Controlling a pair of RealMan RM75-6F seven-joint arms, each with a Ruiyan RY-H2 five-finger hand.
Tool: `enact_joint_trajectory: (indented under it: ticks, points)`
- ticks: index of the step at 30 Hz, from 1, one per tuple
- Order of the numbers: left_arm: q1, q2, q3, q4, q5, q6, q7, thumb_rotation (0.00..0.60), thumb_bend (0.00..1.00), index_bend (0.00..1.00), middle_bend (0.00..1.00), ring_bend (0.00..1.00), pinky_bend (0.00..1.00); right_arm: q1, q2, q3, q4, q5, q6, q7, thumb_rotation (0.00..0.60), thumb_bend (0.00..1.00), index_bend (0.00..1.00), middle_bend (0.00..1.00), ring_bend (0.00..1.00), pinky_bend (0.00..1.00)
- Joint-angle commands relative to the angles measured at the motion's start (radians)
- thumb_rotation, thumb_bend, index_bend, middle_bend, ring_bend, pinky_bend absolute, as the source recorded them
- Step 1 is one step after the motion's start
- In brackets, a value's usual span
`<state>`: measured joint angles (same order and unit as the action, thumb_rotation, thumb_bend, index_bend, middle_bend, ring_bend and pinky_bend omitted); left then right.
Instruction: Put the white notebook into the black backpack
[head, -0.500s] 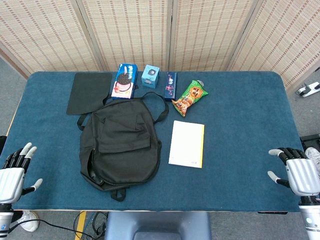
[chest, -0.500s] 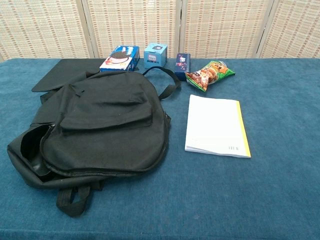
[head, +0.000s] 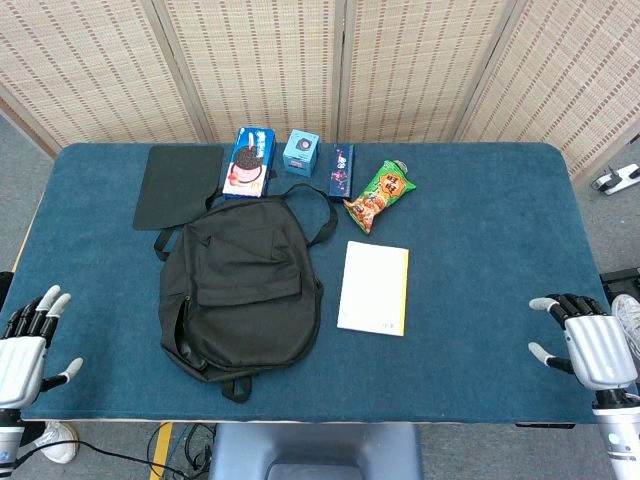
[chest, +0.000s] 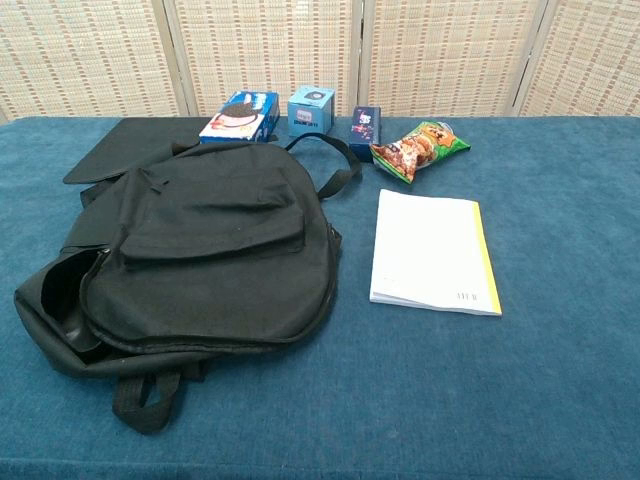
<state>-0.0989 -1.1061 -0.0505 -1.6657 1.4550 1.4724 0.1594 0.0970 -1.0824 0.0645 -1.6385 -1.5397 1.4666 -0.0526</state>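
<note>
Since the earlier frame your right hand (head: 585, 345) had edged slightly inward and your left hand (head: 25, 345) had stayed still; both stayed empty, fingers spread, at the near table corners; the flat white notebook with a yellow spine (chest: 430, 250) lay well apart from both, just right of the soft black fabric backpack (chest: 190, 260), whose side zip gaped; its contents couldn't be told.

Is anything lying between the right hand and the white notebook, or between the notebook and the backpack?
Nothing visible does. Only bare blue tablecloth separates the right hand from the white notebook, and the notebook lies just beside the black backpack. The green snack bag sits beyond the notebook, clear of both paths.
</note>
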Motion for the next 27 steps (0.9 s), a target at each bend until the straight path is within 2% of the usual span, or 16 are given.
enact_joint_trajectory:
  ticks: [1,10,15,23,27]
  points:
    - [0.0,0.0,-0.001,-0.001,0.002,0.002,0.0,0.6,0.22,0.04,0.0,0.06,0.09,0.006,0.001,-0.001,0.001,-0.008,-0.005,0.001,0.6,0.12,0.35,0.35,0.28,0.28]
    - [0.0,0.002,-0.001,-0.001,0.009,0.007,-0.006,0.6,0.22,0.04,0.0,0.06,0.09,0.049,0.012,-0.007,0.0,-0.055,-0.045,0.0,0.6,0.1,0.35,0.34,0.28,0.28]
    - [0.001,-0.001,0.0,-0.001,0.014,0.01,-0.011,0.6,0.22,0.04,0.0,0.06,0.09,0.116,0.002,-0.012,0.008,-0.098,-0.124,-0.017,0.6,0.08,0.35,0.34,0.28,0.28]
    - [0.004,0.005,0.002,-0.008,0.019,0.016,-0.011,0.6,0.22,0.04,0.0,0.06,0.09,0.248,-0.088,-0.009,0.078,-0.146,-0.272,-0.027,0.6,0.07,0.35,0.33,0.26,0.28]
    - [0.009,0.007,0.005,-0.012,0.019,0.021,-0.008,0.6,0.22,0.04,0.0,0.06,0.09,0.304,-0.155,-0.01,0.141,-0.163,-0.324,-0.029,0.6,0.05,0.35,0.31,0.22,0.25]
